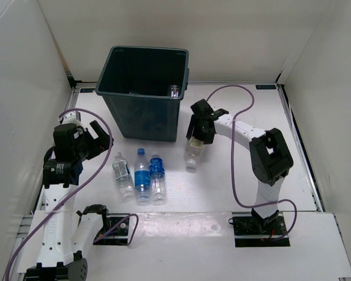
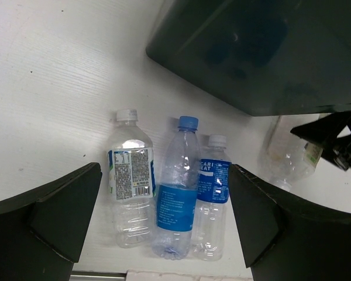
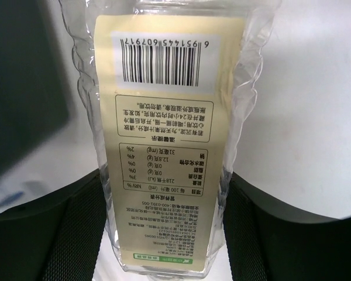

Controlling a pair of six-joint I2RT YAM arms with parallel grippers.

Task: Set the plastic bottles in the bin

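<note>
**Top external view.** The bin (image 1: 143,114) stands at the far middle of the table (image 1: 193,196), its rim open upward. One bottle in the bin (image 1: 174,91) leans at the right inner corner. Three bottles lie side by side near the bin's front wall, caps toward it: white-capped bottle (image 1: 123,175), blue-capped bottle (image 1: 142,178), third bottle (image 1: 157,174). The left gripper (image 1: 96,140) hangs to their left with jaws spread wide, holding nothing. The right gripper (image 1: 198,137) sits just beside the bin's right front corner, jaws closed on the cream-label bottle (image 1: 193,151), which hangs cap down. Whether the cap touches the table cannot be told. Bare table lies to the right of this arm. White side walls bound the table on both sides.

**Left wrist view.** The left fingers (image 2: 64,211) frame all three lying bottles with almost no room on either side. The bottles touch or nearly touch one another. The bin's lower edge crosses the upper right, and a strip of bare table separates it from the caps.

**Right wrist view.** The right fingers (image 3: 269,234) press both sides of the labelled body, barcode end nearest to the camera. The bin's dark wall fills the left edge, close to the bottle.
</note>
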